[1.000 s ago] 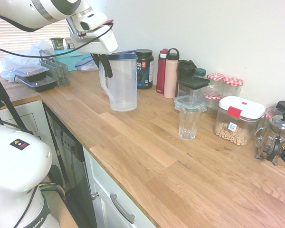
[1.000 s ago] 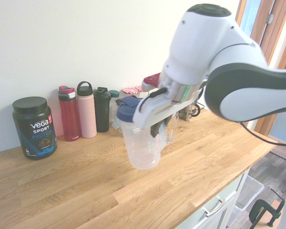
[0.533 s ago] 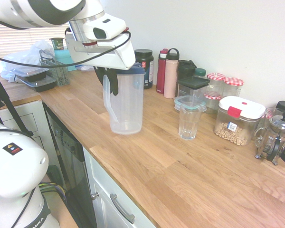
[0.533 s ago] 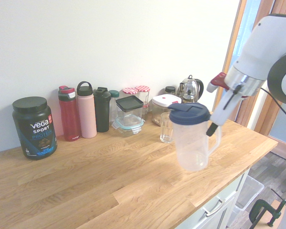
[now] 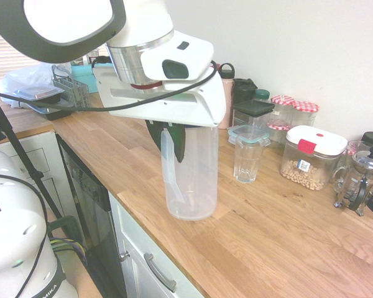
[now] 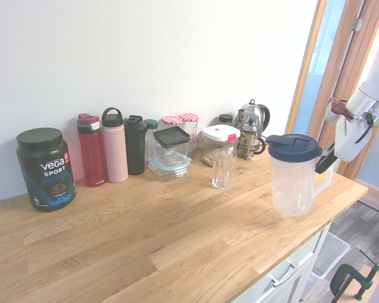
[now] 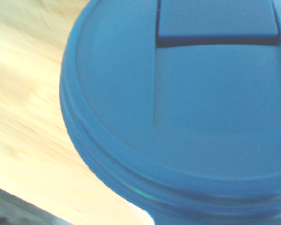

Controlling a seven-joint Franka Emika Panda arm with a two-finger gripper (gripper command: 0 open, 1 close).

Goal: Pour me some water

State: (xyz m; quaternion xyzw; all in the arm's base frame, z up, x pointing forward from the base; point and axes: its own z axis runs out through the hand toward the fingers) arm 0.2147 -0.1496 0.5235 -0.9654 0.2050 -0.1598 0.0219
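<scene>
Gripper: closed on the handle (image 5: 168, 162) of the pitcher, dark fingers of the gripper (image 5: 166, 144) pointing down; the white housing crosses in front of the pitcher's top in the first exterior view.
Pitcher: translucent, upright, over the near part of the wooden countertop (image 5: 261, 248), handle toward the arm; contact between base and wood cannot be judged. Contents cannot be determined.
Lid: dark blue lid (image 6: 295, 148) seated on the pitcher; its raised flap (image 7: 218, 18) shows in the wrist view.
Glass: clear tumbler (image 5: 245, 162), upright on the countertop, near the pitcher and apart from it.
Dry goods: clear container (image 5: 304, 169) with white lid and red tab, part filled with pale beans, beyond the glass and to its right in the first exterior view.
Coffee press: metal and glass press (image 5: 359, 180), beside the container.
Food boxes: one with a teal-rimmed lid (image 5: 248, 132), close behind the glass; one with a black lid (image 5: 254, 108), behind that.
Jars: red-and-white checked lids (image 5: 303, 107), toward the wall.
Bottles: black shaker (image 6: 136, 148), pink bottle (image 6: 115, 154), red bottle (image 6: 93, 158), standing in a row along the wall.
Tub: black protein tub (image 6: 47, 173), upright at the row's end, well apart from the pitcher.
Far corner: wire rack (image 5: 79, 96) beside stacked black trays (image 5: 42, 96).
</scene>
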